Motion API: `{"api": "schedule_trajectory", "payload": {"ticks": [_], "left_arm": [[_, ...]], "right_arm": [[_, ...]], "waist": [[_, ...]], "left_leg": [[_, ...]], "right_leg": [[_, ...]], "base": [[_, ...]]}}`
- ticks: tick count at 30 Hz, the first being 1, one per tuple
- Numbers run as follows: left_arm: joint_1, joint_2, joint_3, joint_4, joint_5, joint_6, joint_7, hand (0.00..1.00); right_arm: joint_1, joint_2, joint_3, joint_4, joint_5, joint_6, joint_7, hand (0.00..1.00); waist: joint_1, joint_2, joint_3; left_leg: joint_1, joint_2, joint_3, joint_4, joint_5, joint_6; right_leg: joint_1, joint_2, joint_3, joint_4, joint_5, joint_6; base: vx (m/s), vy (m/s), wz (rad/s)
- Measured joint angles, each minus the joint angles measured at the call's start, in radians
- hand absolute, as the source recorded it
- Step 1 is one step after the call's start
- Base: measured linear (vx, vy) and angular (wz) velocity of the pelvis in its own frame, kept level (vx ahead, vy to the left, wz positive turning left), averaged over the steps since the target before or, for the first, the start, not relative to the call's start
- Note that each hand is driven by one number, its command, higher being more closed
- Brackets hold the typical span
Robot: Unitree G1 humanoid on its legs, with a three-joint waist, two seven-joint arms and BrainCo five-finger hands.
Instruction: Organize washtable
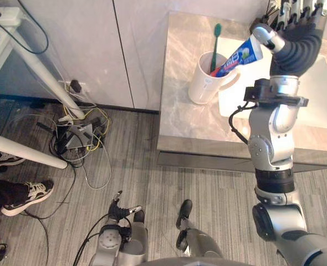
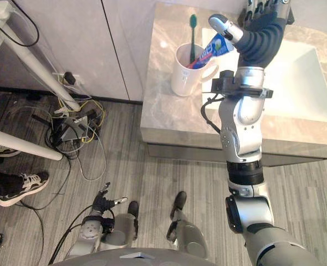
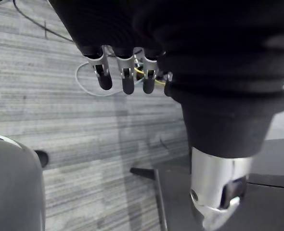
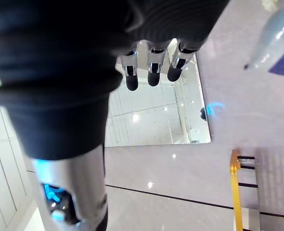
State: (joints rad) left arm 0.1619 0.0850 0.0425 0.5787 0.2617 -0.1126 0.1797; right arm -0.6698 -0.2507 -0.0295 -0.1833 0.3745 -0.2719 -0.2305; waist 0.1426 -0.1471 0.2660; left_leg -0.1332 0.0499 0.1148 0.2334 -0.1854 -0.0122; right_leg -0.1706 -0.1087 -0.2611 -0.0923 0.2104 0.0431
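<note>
Toothpaste tube [image 1: 238, 56] in cup [image 1: 203, 83] slants up-right, its top end just beside the right hand [image 1: 290, 16], upper right. Fingers straight, empty. Left hand [image 1: 121, 209] lower left, relaxed.

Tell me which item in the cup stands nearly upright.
The green toothbrush; the toothpaste tube beside it leans toward the right hand.
</note>
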Motion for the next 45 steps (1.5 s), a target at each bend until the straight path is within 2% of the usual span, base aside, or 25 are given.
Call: {"api": "schedule_trajectory", "payload": {"ticks": [3,6,9,11,15,17,19,23,25,30,33,37,41,45], "left_arm": [[-0.002,-0.002,0.022,0.037,0.005,0.001,-0.006,0.0],[-0.003,-0.007,0.039,0.087,0.032,0.001,-0.005,0.0],[-0.004,-0.008,0.045,0.122,0.043,0.002,-0.005,0.0],[-0.006,-0.01,0.054,0.144,0.045,0.003,-0.006,0.0],[-0.007,-0.014,0.067,0.209,0.091,0.007,-0.014,0.0],[-0.008,-0.022,0.067,0.224,0.121,0.006,-0.014,0.0],[-0.004,-0.027,0.066,0.249,0.13,0.008,-0.015,0.0],[-0.001,-0.046,0.073,0.264,0.16,0.008,-0.014,0.0],[0.005,-0.078,0.089,0.264,0.164,0.014,-0.013,0.0],[0.016,-0.108,0.127,0.259,0.183,0.023,-0.002,0.0],[0.029,-0.117,0.137,0.252,0.184,0.023,0.003,0.0],[0.031,-0.126,0.138,0.253,0.179,0.023,0.012,0.0],[0.029,-0.126,0.138,0.259,0.177,0.021,0.031,0.0],[0.013,-0.125,0.137,0.292,0.175,0.021,0.042,0.0]], "right_arm": [[0.059,0.024,-0.053,-0.081,0.0,-0.018,-0.001,0.0],[0.133,0.035,-0.125,-0.17,0.0,-0.043,-0.008,0.0],[0.289,0.039,-0.243,-0.259,-0.001,-0.067,-0.017,0.0],[0.396,0.053,-0.314,-0.299,-0.001,-0.068,-0.028,0.0],[0.614,0.134,-0.48,-0.342,-0.006,-0.068,-0.052,0.0],[0.698,0.165,-0.524,-0.342,-0.065,-0.062,-0.078,0.0],[0.797,0.202,-0.542,-0.321,-0.141,-0.044,-0.096,0.0],[0.948,0.299,-0.543,-0.222,-0.25,0.035,-0.113,0.0],[1.035,0.314,-0.516,-0.157,-0.28,0.081,-0.119,0.0],[1.163,0.367,-0.402,-0.075,-0.28,0.112,-0.099,0.0],[1.184,0.371,-0.34,0.002,-0.283,0.131,-0.079,0.0],[1.211,0.368,-0.286,0.098,-0.29,0.131,-0.047,0.0],[1.204,0.359,-0.23,0.322,-0.37,0.135,-0.005,0.0],[1.153,0.339,-0.219,0.618,-0.431,0.168,0.017,0.0]], "waist": [[-0.01,-0.015,-0.04],[-0.03,-0.012,-0.09],[-0.048,-0.012,-0.119],[-0.058,-0.011,-0.145],[-0.105,0.006,-0.198],[-0.111,0.021,-0.208],[-0.131,0.042,-0.23],[-0.139,0.06,-0.248],[-0.14,0.075,-0.257],[-0.135,0.094,-0.267],[-0.139,0.101,-0.267],[-0.139,0.111,-0.272],[-0.13,0.119,-0.269],[-0.129,0.128,-0.262]], "left_leg": [[0.008,-0.002,0.012,-0.013,0.0,0.0],[0.022,-0.002,0.013,-0.021,0.0,0.0],[0.043,-0.005,0.015,-0.033,0.0,0.0],[0.05,-0.009,0.02,-0.039,-0.002,0.003],[0.061,-0.011,0.04,-0.039,-0.009,0.009],[0.074,-0.01,0.052,-0.039,-0.015,0.01],[0.078,-0.01,0.065,-0.041,-0.022,0.007],[0.1,-0.007,0.093,-0.045,-0.022,0.006],[0.116,-0.005,0.114,-0.05,-0.024,0.007],[0.163,0.015,0.164,-0.056,-0.047,0.004],[0.193,0.03,0.2,-0.054,-0.068,0.006],[0.207,0.036,0.212,-0.057,-0.072,0.003],[0.227,0.042,0.222,-0.075,-0.071,-0.006],[0.251,0.043,0.223,-0.091,-0.068,-0.016]], "right_leg": [[0.001,-0.002,-0.005,0.0,-0.017,0.0],[0.008,-0.001,-0.006,0.0,-0.02,0.0],[0.022,-0.003,-0.007,0.0,-0.02,0.0],[0.022,-0.004,-0.002,0.0,-0.024,0.005],[0.025,-0.004,0.008,0.0,-0.03,0.01],[0.029,-0.004,0.025,0.0,-0.04,0.011],[0.029,-0.004,0.032,0.0,-0.048,0.008],[0.032,0.0,0.052,0.0,-0.048,0.008],[0.038,0.001,0.057,0.0,-0.048,0.007],[0.07,0.008,0.026,0.009,-0.058,-0.001],[0.066,0.006,-0.008,0.057,-0.081,0.003],[0.064,0.008,-0.007,0.075,-0.087,-0.006],[0.073,0.014,-0.001,0.073,-0.084,-0.002],[0.091,0.019,0.0,0.064,-0.086,0.001]], "base": [[0.02,-0.017,-0.05],[0.06,-0.003,-0.01],[0.03,0.01,-0.01],[0.02,0.016,-0.09],[0.01,0.006,-0.12],[-0.01,0.009,-0.26],[0.0,0.009,-0.17],[0.02,-0.005,-0.2],[0.03,0.004,-0.21],[0.01,0.003,-0.3],[0.01,0.011,-0.37],[0.04,0.012,-0.09],[0.07,0.011,-0.03],[0.06,0.011,-0.01]]}}
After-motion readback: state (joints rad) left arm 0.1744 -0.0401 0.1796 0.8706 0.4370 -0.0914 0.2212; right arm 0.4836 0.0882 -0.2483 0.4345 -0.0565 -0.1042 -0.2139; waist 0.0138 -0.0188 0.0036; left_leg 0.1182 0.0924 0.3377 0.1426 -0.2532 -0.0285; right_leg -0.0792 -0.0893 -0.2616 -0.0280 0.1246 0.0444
